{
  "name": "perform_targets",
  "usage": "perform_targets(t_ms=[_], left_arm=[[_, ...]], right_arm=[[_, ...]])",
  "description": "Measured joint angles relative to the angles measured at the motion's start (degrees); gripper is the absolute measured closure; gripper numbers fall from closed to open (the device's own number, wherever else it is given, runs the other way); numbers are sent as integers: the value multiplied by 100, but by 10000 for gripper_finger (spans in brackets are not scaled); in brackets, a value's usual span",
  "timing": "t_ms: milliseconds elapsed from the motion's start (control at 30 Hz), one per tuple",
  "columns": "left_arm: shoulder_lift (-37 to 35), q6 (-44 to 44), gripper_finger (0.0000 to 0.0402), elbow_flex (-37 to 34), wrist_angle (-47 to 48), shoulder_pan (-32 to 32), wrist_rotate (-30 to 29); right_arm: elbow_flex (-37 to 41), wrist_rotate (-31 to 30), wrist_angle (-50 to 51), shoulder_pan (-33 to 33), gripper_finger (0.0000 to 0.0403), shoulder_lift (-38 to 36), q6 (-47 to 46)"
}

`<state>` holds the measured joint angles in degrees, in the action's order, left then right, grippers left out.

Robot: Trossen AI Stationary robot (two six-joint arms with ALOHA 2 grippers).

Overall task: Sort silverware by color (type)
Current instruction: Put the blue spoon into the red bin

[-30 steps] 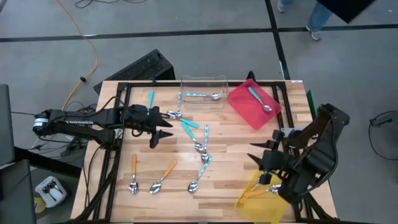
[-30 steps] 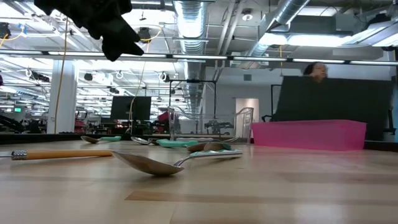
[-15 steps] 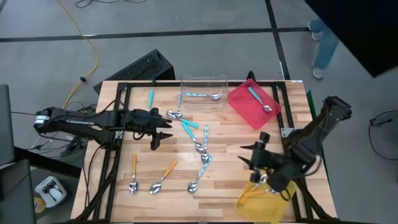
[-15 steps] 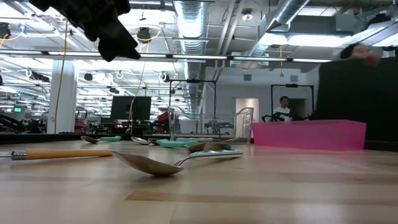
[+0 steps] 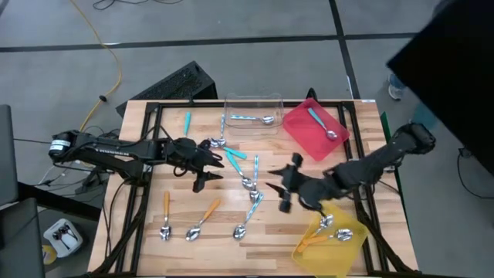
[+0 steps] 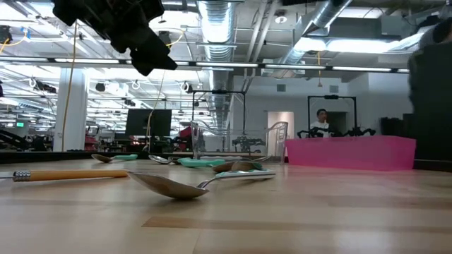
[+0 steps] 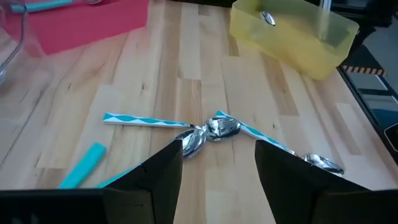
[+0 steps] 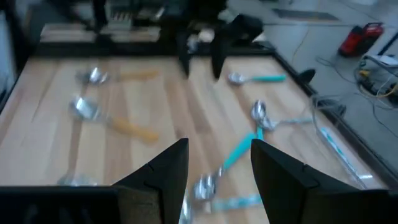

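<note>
1. Reaching in from the left, the left end effector (image 5: 207, 174) hovers over the worktop (image 5: 293, 224) with its fingers spread, empty, just beside a cluster of teal and light-blue spoons (image 5: 248, 179).
2. The right end effector (image 5: 282, 193) stretches toward the worktop's middle, fingers parted and holding nothing, close to the same cluster.
3. Two orange-handled spoons (image 5: 202, 220) and one light-blue spoon (image 5: 247, 218) lie along the near edge.
4. The yellow tray (image 5: 330, 241) at the near right corner holds orange-handled spoons.
5. The red tray (image 5: 315, 128) holds one teal spoon (image 5: 323, 124).
6. The clear tray (image 5: 252, 114) holds one light-blue patterned spoon (image 5: 248, 119).
7. One teal spoon (image 5: 187, 121) lies alone near the far left edge.
</note>
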<state>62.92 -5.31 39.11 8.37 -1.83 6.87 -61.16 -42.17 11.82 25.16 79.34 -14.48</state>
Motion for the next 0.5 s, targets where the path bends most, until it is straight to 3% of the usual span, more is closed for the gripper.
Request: perform_targets(t_ms=[200, 500], left_arm=[[-46, 9, 216, 0, 178, -1, 4], [-181, -65, 216, 0, 443, -1, 16]], right_arm=[[31, 93, -925, -799, 205, 911, -46], [30, 321, -2685, -1377, 205, 2419, -87]])
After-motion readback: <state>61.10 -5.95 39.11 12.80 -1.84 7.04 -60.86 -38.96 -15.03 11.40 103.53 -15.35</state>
